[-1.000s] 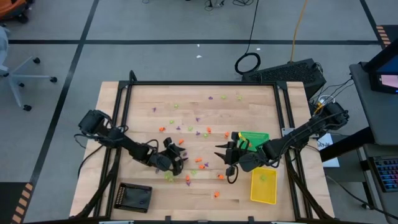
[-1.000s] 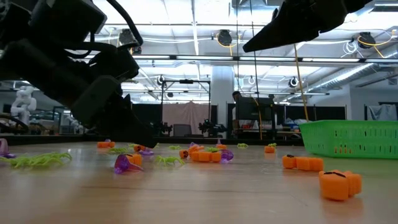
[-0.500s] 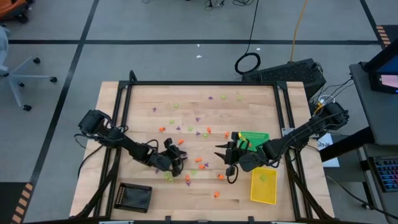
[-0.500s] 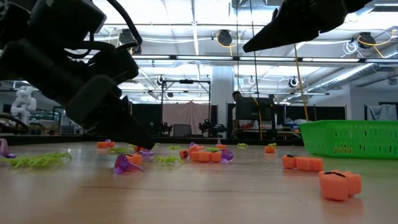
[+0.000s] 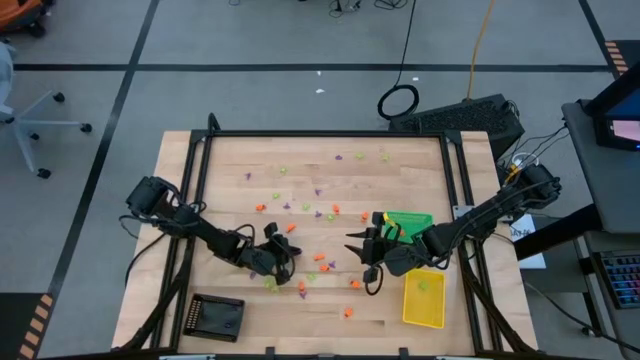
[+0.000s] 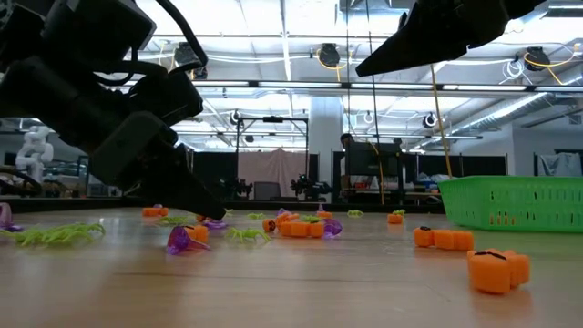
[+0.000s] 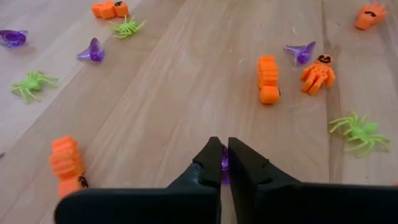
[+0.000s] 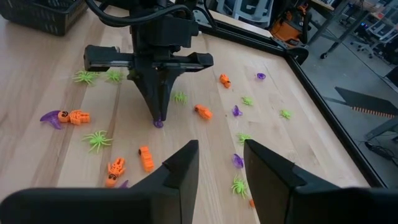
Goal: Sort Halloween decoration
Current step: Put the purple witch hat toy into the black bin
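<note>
**Small purple piece pinched at the very tips: a weak hold**

Seen from the high view, the left gripper (image 5: 284,250) stood low over the middle of the table (image 5: 420,150), among the scattered Halloween decoration (image 5: 322,258). The right gripper (image 5: 362,252) hung just to its right, beside the green tray (image 5: 408,222) and the yellow tray (image 5: 422,298); the black tray (image 5: 216,316) lay at the near left corner.

At the low view, the left gripper (image 6: 208,206) touched the wood at its tip, with a purple trinket (image 6: 215,222) there.

From the left wrist view, the fingers (image 7: 208,163) were pressed almost together on that purple trinket (image 7: 224,165), and only a thin edge of it showed between them. I judged that so little hold could let it slip out or spring away during lifting. An orange pumpkin (image 7: 268,80) lay farther off, apart.

Across the right wrist view, the right gripper (image 8: 219,163) was partly open and held nothing. Because both arms were near, a lift toward the trays could bring them together.
</note>
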Robot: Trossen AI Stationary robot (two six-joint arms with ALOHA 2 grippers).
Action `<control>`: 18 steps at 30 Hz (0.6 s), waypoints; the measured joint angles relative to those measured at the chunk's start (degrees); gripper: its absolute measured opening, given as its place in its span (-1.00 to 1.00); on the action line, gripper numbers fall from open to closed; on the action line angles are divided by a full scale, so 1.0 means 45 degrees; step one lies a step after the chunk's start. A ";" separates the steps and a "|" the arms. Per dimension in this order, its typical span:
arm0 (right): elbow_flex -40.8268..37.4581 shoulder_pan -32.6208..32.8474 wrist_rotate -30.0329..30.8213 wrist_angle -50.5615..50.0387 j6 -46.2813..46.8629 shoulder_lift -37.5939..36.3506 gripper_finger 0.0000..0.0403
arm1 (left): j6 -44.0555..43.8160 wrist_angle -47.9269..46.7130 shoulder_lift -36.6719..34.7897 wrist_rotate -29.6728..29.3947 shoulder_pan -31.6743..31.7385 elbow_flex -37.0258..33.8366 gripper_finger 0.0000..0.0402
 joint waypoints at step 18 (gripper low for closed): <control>0.0000 0.0005 0.0000 -0.0005 -0.0053 0.0000 -0.42 | 0.0237 -0.0010 -0.0633 0.0111 -0.0151 0.0005 -0.98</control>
